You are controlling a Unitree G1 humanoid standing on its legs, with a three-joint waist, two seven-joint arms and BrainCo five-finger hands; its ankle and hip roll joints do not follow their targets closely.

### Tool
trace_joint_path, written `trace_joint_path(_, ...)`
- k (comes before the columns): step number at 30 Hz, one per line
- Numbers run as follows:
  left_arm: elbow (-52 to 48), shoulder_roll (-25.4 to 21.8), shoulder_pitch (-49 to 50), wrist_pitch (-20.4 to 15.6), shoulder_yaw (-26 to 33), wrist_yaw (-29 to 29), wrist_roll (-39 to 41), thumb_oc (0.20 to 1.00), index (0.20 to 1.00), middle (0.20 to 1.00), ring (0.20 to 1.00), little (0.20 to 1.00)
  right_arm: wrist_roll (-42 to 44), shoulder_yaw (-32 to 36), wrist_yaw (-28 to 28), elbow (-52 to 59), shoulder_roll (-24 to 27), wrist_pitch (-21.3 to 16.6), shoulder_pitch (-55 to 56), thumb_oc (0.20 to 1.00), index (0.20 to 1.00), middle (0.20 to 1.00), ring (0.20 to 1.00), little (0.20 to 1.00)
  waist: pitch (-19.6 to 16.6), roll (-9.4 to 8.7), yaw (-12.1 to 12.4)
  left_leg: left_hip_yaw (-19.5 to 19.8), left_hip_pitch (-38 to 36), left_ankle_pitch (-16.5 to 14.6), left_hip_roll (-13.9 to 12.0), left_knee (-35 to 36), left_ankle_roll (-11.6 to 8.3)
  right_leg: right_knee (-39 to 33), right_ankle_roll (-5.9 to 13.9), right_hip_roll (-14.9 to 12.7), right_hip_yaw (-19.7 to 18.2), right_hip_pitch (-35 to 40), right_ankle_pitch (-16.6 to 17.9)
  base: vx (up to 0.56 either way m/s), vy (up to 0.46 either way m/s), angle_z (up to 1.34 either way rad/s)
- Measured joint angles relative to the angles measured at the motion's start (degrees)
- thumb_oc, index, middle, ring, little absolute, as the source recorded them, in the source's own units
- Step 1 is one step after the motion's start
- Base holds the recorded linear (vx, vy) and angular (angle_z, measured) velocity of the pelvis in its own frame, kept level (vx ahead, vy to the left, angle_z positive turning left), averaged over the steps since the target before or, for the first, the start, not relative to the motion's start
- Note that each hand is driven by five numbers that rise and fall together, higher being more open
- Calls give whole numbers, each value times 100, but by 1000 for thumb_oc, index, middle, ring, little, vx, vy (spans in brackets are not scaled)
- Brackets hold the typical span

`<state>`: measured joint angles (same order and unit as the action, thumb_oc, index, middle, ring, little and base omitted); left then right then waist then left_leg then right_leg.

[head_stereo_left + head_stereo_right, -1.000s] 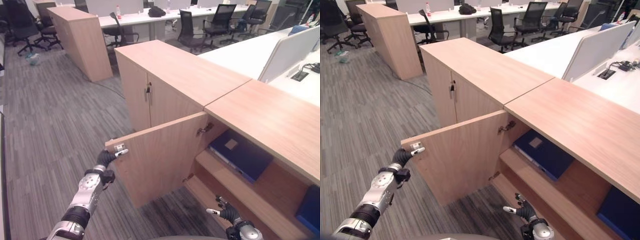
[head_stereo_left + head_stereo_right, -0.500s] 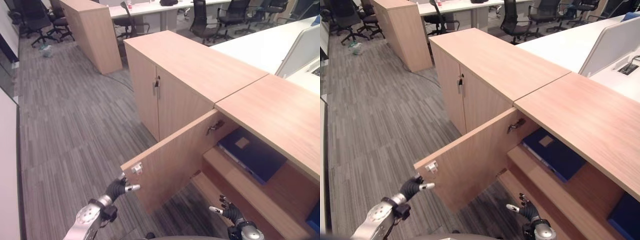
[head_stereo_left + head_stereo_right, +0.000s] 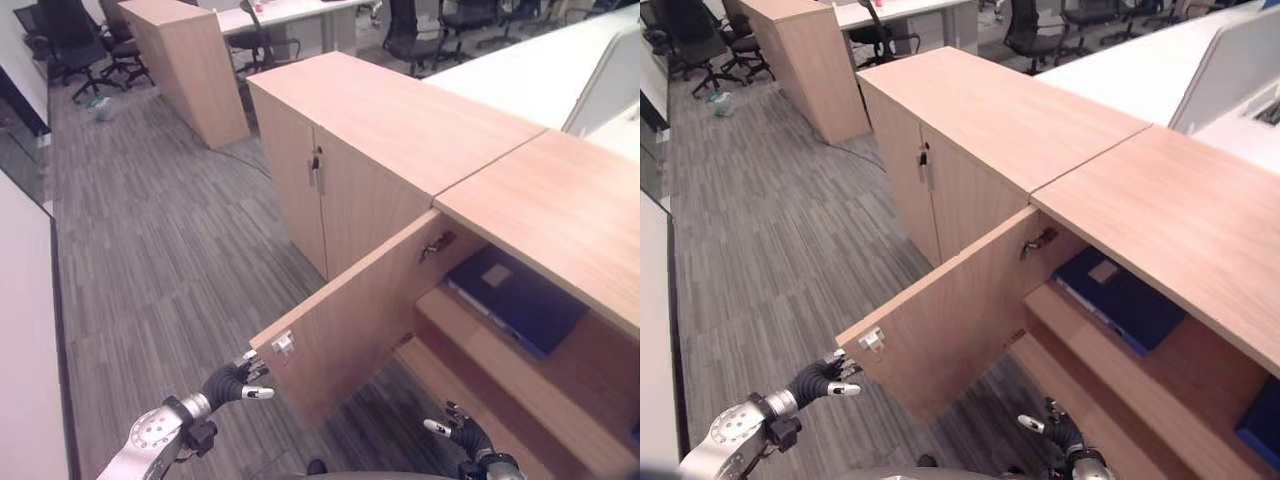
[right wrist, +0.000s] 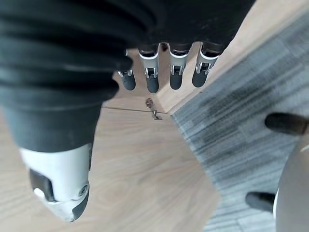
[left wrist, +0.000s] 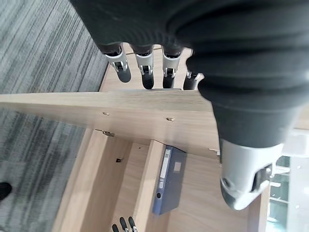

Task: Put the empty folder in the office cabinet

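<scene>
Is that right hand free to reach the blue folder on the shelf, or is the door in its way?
Probably yes. The cabinet door is swung wide open, and the right hand sits open and empty below the shelf, on the folder's side of the door.

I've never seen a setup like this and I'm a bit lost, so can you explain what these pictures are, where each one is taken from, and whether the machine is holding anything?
This is a two-legged humanoid robot with silver arms and fingered hands. Two pictures come from cameras in its head, looking down; the other two sit on its wrists, looking along each hand. In front of it stands a wooden office cabinet with one door swung open. A dark blue folder lies flat on a shelf inside. The left hand is near the door's outer edge, fingers relaxed; the right hand is low by the cabinet, also open. Neither hand holds anything.
</scene>
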<state>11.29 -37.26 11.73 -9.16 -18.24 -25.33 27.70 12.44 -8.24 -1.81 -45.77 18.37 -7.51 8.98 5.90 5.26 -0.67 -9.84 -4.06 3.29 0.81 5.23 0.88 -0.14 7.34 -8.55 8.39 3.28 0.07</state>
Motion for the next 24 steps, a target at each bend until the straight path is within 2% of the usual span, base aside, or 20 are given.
trace_joint_path(1,28,18,-53,-2,4,44,0,1000,1000,1000,1000,1000,0,8,23,-27,25,30,-134,1000,1000,1000,1000,1000,74,69,9,-92,19,3,-8,-1,23,175,53,-52,1,-132,-73,-196,49,-48)
trace_joint_path(2,75,41,-142,-4,-3,74,-1,1000,1000,1000,1000,1000,1,17,63,-96,23,48,-258,1000,1000,1000,1000,1000,147,135,-41,-238,32,49,-2,-12,107,228,69,-169,211,-215,-82,-242,83,-63)
trace_joint_path(3,137,126,-225,-5,-15,137,-1,1000,1000,1000,1000,1000,0,10,92,-238,16,88,-449,1000,1000,1000,1000,1000,158,196,49,-459,106,48,-17,-13,120,336,131,-387,657,-400,-32,-162,93,-86)
trace_joint_path(4,149,163,-331,-1,-54,236,-5,1000,1000,1000,1000,1000,0,28,122,-305,17,110,-618,1000,1000,1000,1000,1000,249,298,118,-714,132,43,-67,-14,209,766,128,-623,1242,-565,-57,-137,116,-107)
trace_joint_path(5,153,141,-359,9,-72,256,-14,1000,1000,1000,1000,1000,0,71,165,-372,11,124,-768,1000,1000,1000,1000,1000,294,370,115,-887,142,45,-107,-13,251,1374,218,-947,1632,-710,-178,-88,82,-96)
trace_joint_path(7,158,24,-235,35,-43,308,-16,1000,1000,1000,1000,1000,0,201,213,-429,8,146,-857,1000,1000,1000,1000,1000,306,391,147,-1119,76,3,-153,-6,281,2286,364,-1360,1859,-726,-463,-91,74,-80)
trace_joint_path(9,176,-42,20,46,145,374,-14,1000,1000,1000,1000,1000,-1,235,307,-493,-23,160,-909,1000,1000,1000,1000,1000,322,275,209,-1413,50,-52,-167,-103,160,2178,367,-1430,1990,-587,-438,-66,40,-108)
trace_joint_path(10,249,-105,151,110,112,358,-23,1000,1000,1000,1000,1000,1,271,385,-698,45,175,-1015,1000,1000,1000,1000,1000,319,329,253,-1448,24,-96,-192,-68,51,1779,202,-1212,2050,-598,-442,-34,15,-149)
trace_joint_path(12,367,61,361,110,34,322,-13,1000,1000,1000,1000,1000,8,445,547,-1217,258,201,-1196,1000,1000,1000,1000,1000,219,567,296,-1774,-47,-67,-365,-6,-52,1269,117,-1049,2052,-613,-369,-80,-119,-126)
trace_joint_path(13,370,132,367,110,48,348,-10,1000,1000,1000,1000,1000,21,456,572,-1291,313,208,-1185,1000,1000,1000,1000,1000,207,579,333,-1915,-30,-34,-450,-42,-99,1306,107,-1069,2184,-628,-378,-92,-220,-72)
trace_joint_path(14,353,186,383,108,66,391,-5,1000,1000,1000,1000,1000,58,470,587,-1340,300,207,-1188,1000,1000,1000,1000,1000,168,597,448,-2100,2,-44,-524,-59,-142,1691,55,-1132,2216,-748,-500,-37,-178,-53)
trace_joint_path(15,322,171,419,108,125,450,0,1000,1000,1000,1000,1000,137,447,583,-1344,239,206,-1185,1000,1000,1000,1000,1000,159,491,517,-2208,16,-67,-539,-97,-224,2248,50,-1221,2125,-977,-736,-33,-184,-53)
trace_joint_path(16,320,128,487,108,236,474,5,1000,1000,1000,1000,1000,228,446,585,-1340,124,202,-1181,1000,1000,1000,1000,1000,124,318,513,-2284,9,-30,-499,-168,-320,2433,8,-1260,2011,-1093,-811,-37,-178,-47)
trace_joint_path(17,347,104,554,93,307,478,10,1000,1000,1000,1000,1000,227,417,575,-1340,67,201,-1180,1000,1000,1000,1000,1000,79,229,519,-2318,17,-33,-483,-169,-369,2212,-80,-1169,1912,-1105,-863,-58,-202,-79)
trace_joint_path(18,444,174,684,128,257,588,36,1000,1000,1000,1000,1000,227,432,582,-1321,175,183,-1172,1000,1000,1000,1000,1000,-12,494,501,-2212,6,-86,-675,-140,-450,1644,-130,-782,1751,-1014,-602,-51,-237,-90)
trace_joint_path(19,459,300,792,216,223,608,36,1000,1000,1000,1000,1000,226,428,598,-1330,342,194,-1067,1000,1000,1000,1000,1000,-79,675,372,-2230,8,-62,-787,-189,-447,1289,-148,-577,1724,-896,-409,-50,-337,-93)
trace_joint_path(20,457,412,842,231,163,597,39,1000,1000,1000,1000,1000,221,396,585,-1353,490,198,-943,1000,1000,1000,1000,1000,-118,764,209,-2378,8,-63,-894,-259,-519,1222,-156,-447,1674,-897,-370,-22,-277,-60)
trace_joint_path(22,447,451,873,233,20,576,49,1000,1000,1000,1000,1000,221,422,599,-1560,520,215,-907,1000,1000,1000,1000,1000,-111,709,150,-2587,-79,-97,-1014,-378,-618,1279,-205,-386,1495,-933,-388,-14,-144,-52)
trace_joint_path(23,460,492,867,238,10,575,52,1000,1000,1000,1000,1000,221,447,612,-1575,504,248,-899,1000,1000,1000,1000,1000,-111,699,133,-2608,-118,-156,-1046,-450,-632,1238,-293,-336,1405,-915,-353,-5,-84,-49)
trace_joint_path(24,456,602,835,245,-77,548,49,1000,1000,1000,1000,1000,220,437,645,-1570,560,274,-889,1000,1000,1000,1000,1000,-162,769,71,-2531,-130,-158,-1066,-427,-630,1124,-289,-260,1374,-894,-310,-94,-85,-40)
